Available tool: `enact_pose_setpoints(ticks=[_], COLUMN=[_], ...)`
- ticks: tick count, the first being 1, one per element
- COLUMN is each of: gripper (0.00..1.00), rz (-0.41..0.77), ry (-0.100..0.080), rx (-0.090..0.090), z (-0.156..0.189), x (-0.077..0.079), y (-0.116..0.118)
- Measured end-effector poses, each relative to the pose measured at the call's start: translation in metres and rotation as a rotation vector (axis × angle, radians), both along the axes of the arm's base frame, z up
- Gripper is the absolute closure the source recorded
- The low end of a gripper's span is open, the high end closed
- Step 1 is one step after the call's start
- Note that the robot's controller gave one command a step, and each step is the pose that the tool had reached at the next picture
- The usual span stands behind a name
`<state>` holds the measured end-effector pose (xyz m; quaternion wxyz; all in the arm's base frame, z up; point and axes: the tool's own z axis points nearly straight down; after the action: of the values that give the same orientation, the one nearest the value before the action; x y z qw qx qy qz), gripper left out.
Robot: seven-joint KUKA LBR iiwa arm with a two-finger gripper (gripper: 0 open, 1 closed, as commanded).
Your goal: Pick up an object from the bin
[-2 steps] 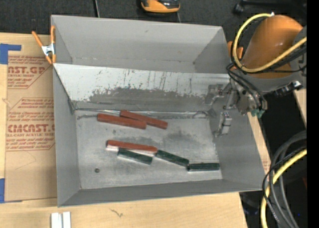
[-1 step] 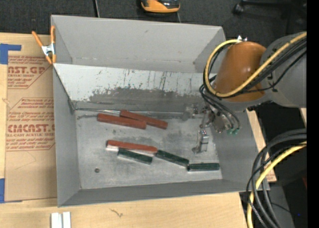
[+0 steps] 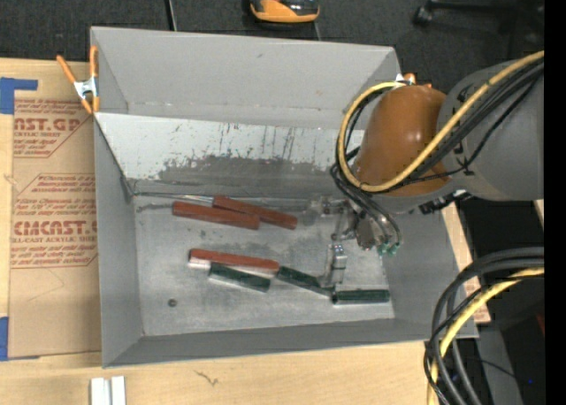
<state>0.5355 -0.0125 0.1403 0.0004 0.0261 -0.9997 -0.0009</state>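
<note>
1. The scuffed grey metal bin holds a few flat bars lying loose on its floor.
2. The gripper is low between a dark green bar, just beside it toward the view's left, and a second green bar, just beneath; I cannot tell whether it is spread or closed.
3. Risk: the tip could land on a bar's end and skid it aside, or pinch both bars.

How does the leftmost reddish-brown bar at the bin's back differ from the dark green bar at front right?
The reddish-brown bar is rust red, the dark green bar almost black. The reddish-brown bar looks longer than the dark green bar. The reddish-brown bar touches another like it; the dark green bar lies by the gripper. Both are slim and flat.
</note>
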Motion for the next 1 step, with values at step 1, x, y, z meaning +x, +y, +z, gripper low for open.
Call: enact_pose_setpoints(ticks=[1], gripper=[0.0], rz=[-0.041], ry=[-0.001], rx=[-0.001], z=[-0.0138], x=[-0.0146], y=[0.0069])
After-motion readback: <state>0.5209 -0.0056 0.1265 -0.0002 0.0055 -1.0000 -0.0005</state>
